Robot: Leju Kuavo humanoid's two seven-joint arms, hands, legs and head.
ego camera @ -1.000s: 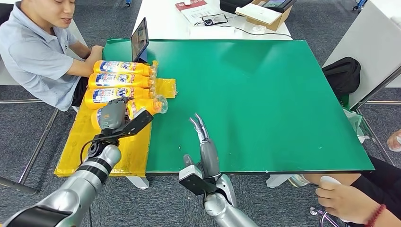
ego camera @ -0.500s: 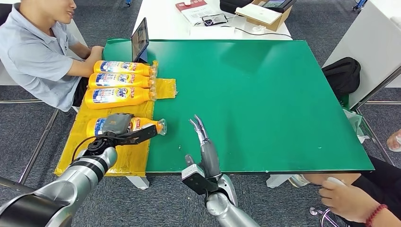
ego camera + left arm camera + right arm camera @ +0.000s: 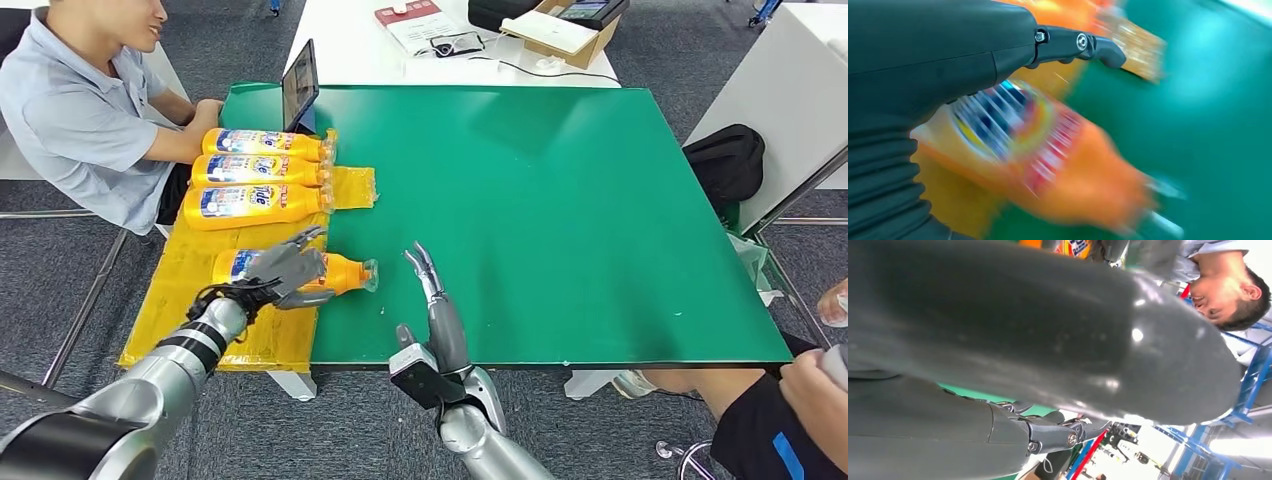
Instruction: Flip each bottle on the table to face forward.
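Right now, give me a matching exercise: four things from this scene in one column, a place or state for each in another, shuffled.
1. nearest orange plastic bottle
2. right robot hand
3. black tablet
4. black bag

A. on the floor beside the table
B. under the left robot hand
C. propped at the green mat's far corner
D. open, holding nothing

Pairs: 1-B, 2-D, 3-C, 4-A

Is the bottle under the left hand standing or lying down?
Lying down. The bottle lies on its side, cap toward the green table, with the left hand over its middle.
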